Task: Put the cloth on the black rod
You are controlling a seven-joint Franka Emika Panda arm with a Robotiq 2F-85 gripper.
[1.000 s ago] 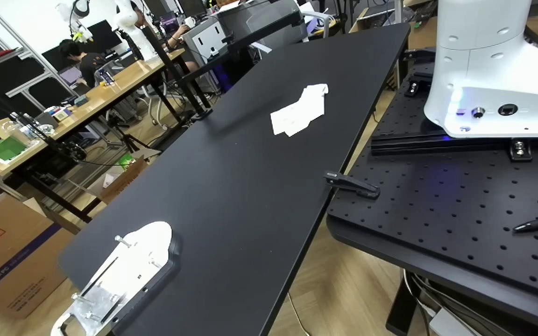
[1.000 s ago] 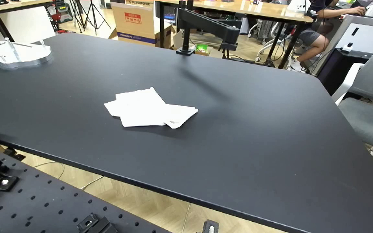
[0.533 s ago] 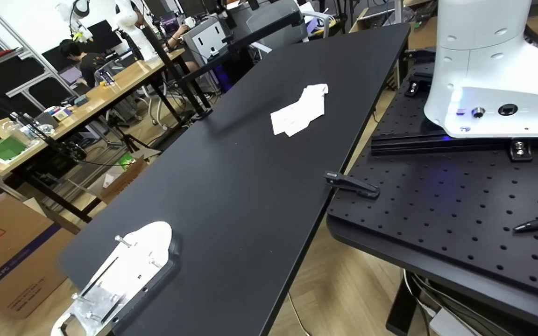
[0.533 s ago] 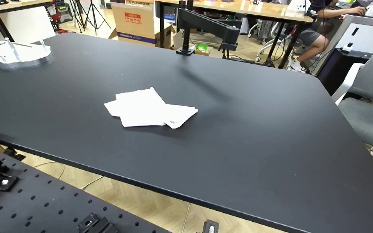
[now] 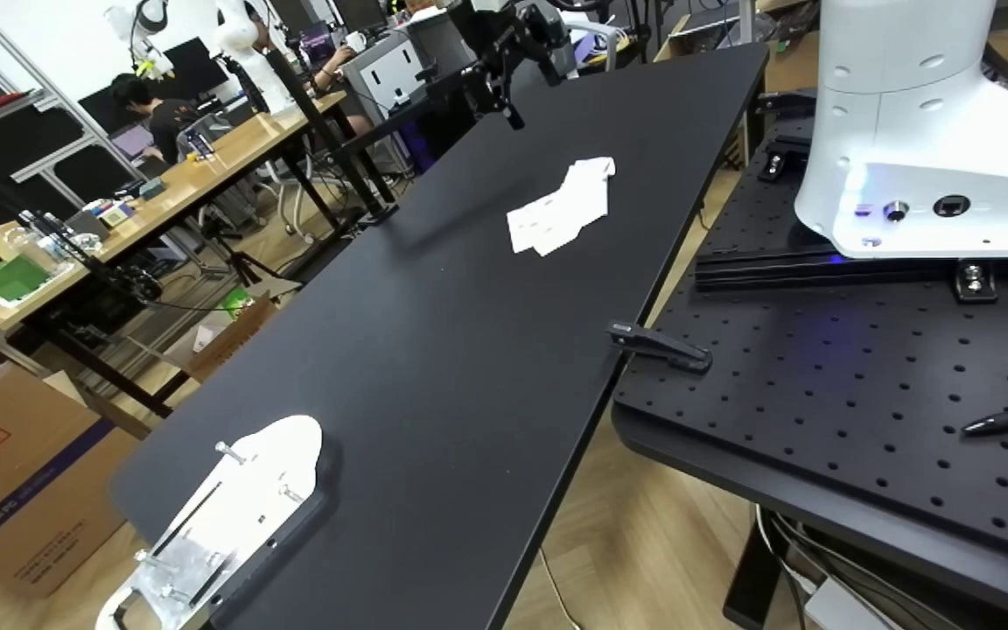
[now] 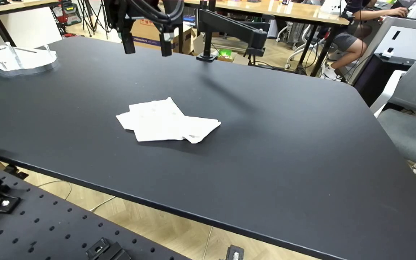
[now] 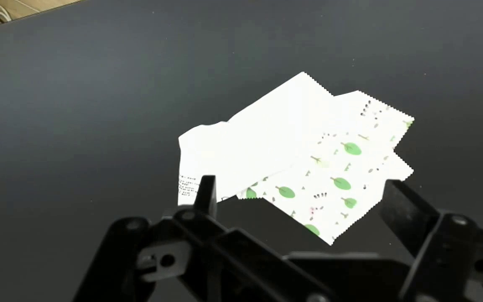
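A white cloth with a green leaf print lies folded unevenly on the black table, seen in both exterior views (image 5: 565, 210) (image 6: 161, 121) and in the wrist view (image 7: 329, 159). The black rod stands as a post at the table's far edge with a level arm, in both exterior views (image 5: 390, 127) (image 6: 229, 29). My gripper (image 6: 147, 50) is open and empty, held above the table and apart from the cloth. In an exterior view, the gripper (image 5: 535, 98) overlaps the rod's arm. In the wrist view, its fingertips stand wide apart (image 7: 300, 186), with the cloth beneath and beyond.
A pale plate with upright bolts (image 5: 268, 472) lies at one end of the table (image 6: 302, 162). A black clamp (image 5: 661, 346) bridges the table edge and the perforated base plate (image 5: 819, 394). The white robot base (image 5: 906, 131) stands there. A grey chair (image 6: 410, 108) is beside the table.
My gripper has come down into both exterior views from the top; half a second ago only a bit showed in an exterior view. The cloth and rod have not moved.
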